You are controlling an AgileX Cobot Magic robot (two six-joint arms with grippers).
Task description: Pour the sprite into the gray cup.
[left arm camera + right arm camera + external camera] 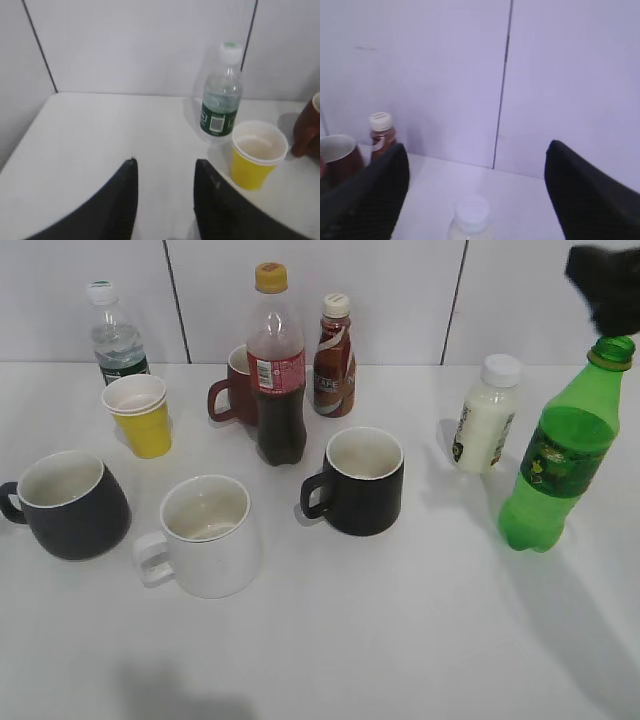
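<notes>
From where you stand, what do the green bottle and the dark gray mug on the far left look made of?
The green bottle: thin translucent plastic, glossy; light passes through it. The gray mug: probably glazed ceramic, with a thick wall, matte dark outside and white inside.

Five bottles are standing on the table (400,640) — a clear water bottle (115,335), a cola bottle (278,370), a brown coffee bottle (334,358), a white milk bottle (487,415) and the green sprite (562,455). Four mugs are sitting among them: the gray cup (68,505), a white mug (205,537), a black mug (358,482) and a dark red mug (235,388). One yellow paper cup (140,415) is standing alone — ten vessels showing in all.
</notes>
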